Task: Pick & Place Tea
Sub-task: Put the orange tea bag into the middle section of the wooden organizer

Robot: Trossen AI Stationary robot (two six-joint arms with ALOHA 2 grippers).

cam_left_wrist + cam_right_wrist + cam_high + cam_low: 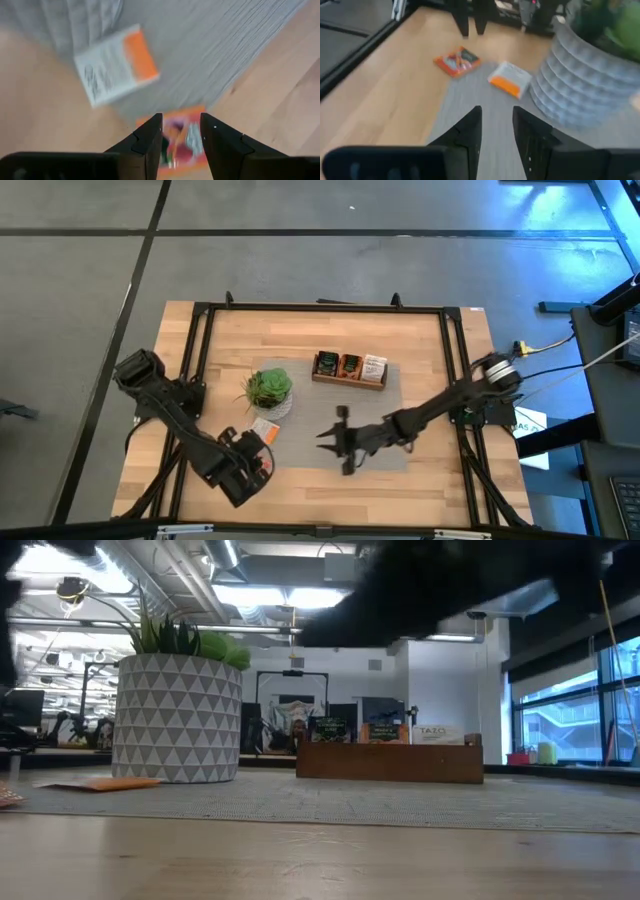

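The left gripper (pixel 181 137) is hovering over the front-left part of the wooden table (pixel 420 480), its fingers (pixel 150 145) standing a narrow gap apart and holding nothing. Directly below that gap an orange-red tea sachet (pixel 182 140) is lying flat, half on the bare wood and half at the edge of the grey mat (pixel 210 50); the fingers are covering its sides, so its print is hard to make out. Just beyond it a white-and-orange tea sachet (pixel 117 65) is lying on the mat, near the potted plant (pixel 268 390).

The right gripper (pixel 497 125) is hanging above the mat's middle, pointing toward the plant, its fingers slightly parted and empty. Past them, both loose sachets are showing: the orange-red one (pixel 456 61) on the wood and the white-and-orange one (pixel 510 78) on the mat, just beside the plant's patterned pot (pixel 585 85), well apart from this gripper.

To the right of the plant, the wooden box (pixel 349 369) is holding more sachets standing upright in three compartments. In the low view the pot is hiding part of the mat, a dark arm is blocking the upper frame, and only a sliver of the white-and-orange sachet (pixel 98 783) is showing.
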